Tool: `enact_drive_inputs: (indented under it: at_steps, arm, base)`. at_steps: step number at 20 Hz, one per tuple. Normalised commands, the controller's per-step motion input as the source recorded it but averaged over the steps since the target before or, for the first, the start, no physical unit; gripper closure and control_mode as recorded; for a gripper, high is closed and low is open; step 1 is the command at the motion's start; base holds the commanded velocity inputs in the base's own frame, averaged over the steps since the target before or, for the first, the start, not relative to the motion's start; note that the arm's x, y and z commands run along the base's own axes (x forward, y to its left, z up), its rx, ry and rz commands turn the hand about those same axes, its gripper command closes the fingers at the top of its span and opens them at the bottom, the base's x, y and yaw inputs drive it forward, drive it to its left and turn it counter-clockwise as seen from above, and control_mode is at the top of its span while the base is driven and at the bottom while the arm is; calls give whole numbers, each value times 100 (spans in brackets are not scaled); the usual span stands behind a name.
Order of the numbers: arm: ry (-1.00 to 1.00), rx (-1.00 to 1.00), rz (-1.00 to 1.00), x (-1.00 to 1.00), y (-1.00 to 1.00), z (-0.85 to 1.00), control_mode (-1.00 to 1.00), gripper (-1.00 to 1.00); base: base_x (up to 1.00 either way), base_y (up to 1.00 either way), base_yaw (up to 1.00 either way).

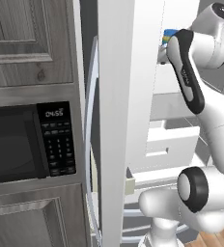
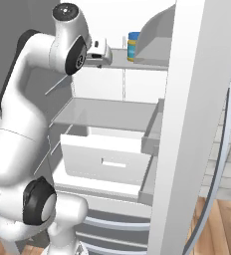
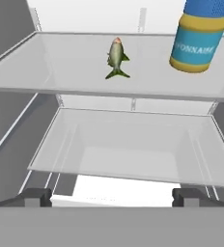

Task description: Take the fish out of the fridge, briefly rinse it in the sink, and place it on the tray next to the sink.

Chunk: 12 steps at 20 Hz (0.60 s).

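Shelf [image 3: 61, 72] open; jar [image 3: 198, 41] rt

Left base view. The fridge [image 1: 115, 120] door is standing open edge-on through the centre, running from 12 to 6 o'clock. A black microwave [image 1: 32, 142] with keypad is sitting at 9 o'clock, set among grey wood cabinets [image 1: 29, 41]. The arm [image 1: 205, 144] is rising from 5 o'clock and reaching toward 1 o'clock, where a blue-and-yellow jar [image 1: 169, 34] is peeking out behind it. White drawers [image 1: 169, 140] are showing at 3 o'clock.

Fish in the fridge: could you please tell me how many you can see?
1. The fish lies on the upper shelf, left of the jar. More may be hidden in the drawer.
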Motion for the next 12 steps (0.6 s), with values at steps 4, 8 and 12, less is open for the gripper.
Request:
enact_drive_inputs:
  at_steps: [4, 8, 12]
  arm:
    - [0, 0, -1, 65, 8, 0, -100, -100]
    - [0, 0, -2, 70, 5, -4, -100, -100]
    - [0, 0, -2, 67, 2, -4, -100, -100]
  base:
    - [0, 0, 0]
    - [0, 0, 0]
    - [0, 0, 0]
